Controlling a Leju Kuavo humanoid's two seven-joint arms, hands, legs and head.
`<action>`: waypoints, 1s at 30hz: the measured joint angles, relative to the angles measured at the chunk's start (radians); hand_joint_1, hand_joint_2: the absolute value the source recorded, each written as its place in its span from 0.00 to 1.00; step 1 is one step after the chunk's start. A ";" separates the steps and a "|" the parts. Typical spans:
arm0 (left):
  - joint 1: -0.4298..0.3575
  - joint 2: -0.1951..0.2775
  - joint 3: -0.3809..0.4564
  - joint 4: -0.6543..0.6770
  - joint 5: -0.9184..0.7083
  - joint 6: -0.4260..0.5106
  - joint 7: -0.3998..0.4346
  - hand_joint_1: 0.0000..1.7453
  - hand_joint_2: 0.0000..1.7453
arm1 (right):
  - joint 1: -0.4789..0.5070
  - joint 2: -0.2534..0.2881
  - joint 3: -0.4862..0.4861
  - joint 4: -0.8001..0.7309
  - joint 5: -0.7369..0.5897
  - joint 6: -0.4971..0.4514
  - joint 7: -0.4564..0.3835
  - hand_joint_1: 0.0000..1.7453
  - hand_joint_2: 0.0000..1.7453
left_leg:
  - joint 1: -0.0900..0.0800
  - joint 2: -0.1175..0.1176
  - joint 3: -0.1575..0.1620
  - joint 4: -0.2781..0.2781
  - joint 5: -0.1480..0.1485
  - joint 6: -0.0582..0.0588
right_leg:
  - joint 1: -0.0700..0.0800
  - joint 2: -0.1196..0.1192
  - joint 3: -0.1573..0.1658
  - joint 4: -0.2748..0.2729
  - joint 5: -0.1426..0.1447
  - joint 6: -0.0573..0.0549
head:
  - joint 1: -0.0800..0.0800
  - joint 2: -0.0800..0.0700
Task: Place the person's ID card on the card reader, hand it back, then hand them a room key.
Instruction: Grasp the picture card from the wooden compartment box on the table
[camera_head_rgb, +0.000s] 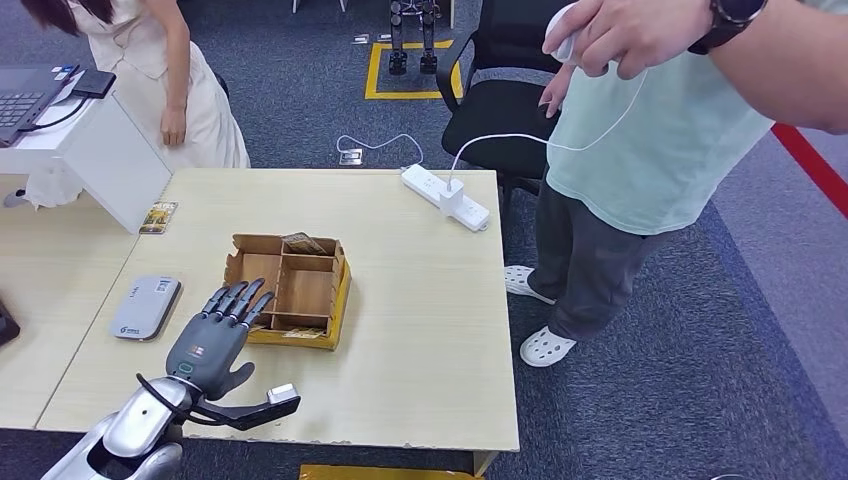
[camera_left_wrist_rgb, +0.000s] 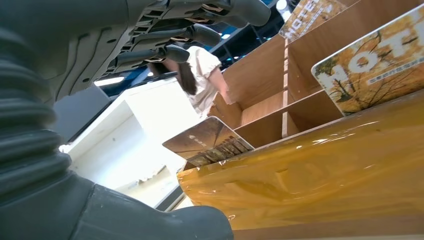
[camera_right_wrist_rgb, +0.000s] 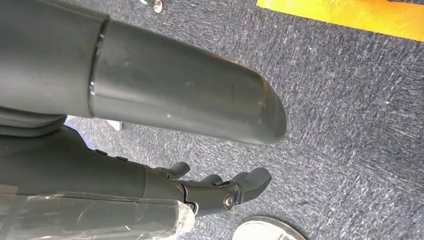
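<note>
A brown cardboard box (camera_head_rgb: 338, 297) with dividers stands mid-table, its front wall wrapped in yellow tape (camera_left_wrist_rgb: 310, 185). Picture-printed room key cards lean in its compartments (camera_left_wrist_rgb: 207, 143) (camera_left_wrist_rgb: 372, 67), and one lies in the far compartment (camera_head_rgb: 301, 243). My left hand (camera_head_rgb: 213, 338) hovers at the box's near left corner, fingers (camera_left_wrist_rgb: 165, 32) straight and spread over the rim, holding nothing. The grey card reader (camera_head_rgb: 146, 307) lies just left of that hand. A small picture card (camera_head_rgb: 158, 216) lies farther back on the table. My right hand (camera_right_wrist_rgb: 220, 192) hangs over the carpet, holding nothing.
A person in white (camera_head_rgb: 170, 70) sits at the table's far left, beside a white stand (camera_head_rgb: 100, 160) with a laptop. A person in a mint shirt (camera_head_rgb: 650, 130) stands to the right, holding a white device. A power strip (camera_head_rgb: 445, 197) lies at the far edge.
</note>
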 joint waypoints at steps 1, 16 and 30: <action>0.000 -0.005 0.003 0.003 -0.002 0.002 0.002 0.00 1.00 | 0.001 0.000 -0.001 0.000 0.000 0.000 0.000 0.00 0.00 | 0.000 0.000 0.000 0.000 0.000 0.000 | 0.000 0.000 0.000 0.000 0.000 0.000 | 0.000 0.000; 0.000 -0.060 0.063 0.021 -0.029 0.017 0.019 0.00 1.00 | 0.006 0.002 -0.008 0.000 -0.003 -0.002 -0.004 0.00 0.00 | 0.000 0.000 0.000 0.000 0.000 0.000 | 0.000 0.000 0.000 0.000 0.000 0.000 | 0.000 0.000; -0.002 -0.104 0.116 0.067 -0.091 0.026 0.052 0.00 1.00 | 0.006 0.008 -0.010 0.000 -0.001 -0.003 -0.004 0.00 0.00 | 0.000 0.000 0.000 0.000 0.000 0.000 | 0.000 0.000 0.000 0.000 0.000 0.000 | 0.000 0.000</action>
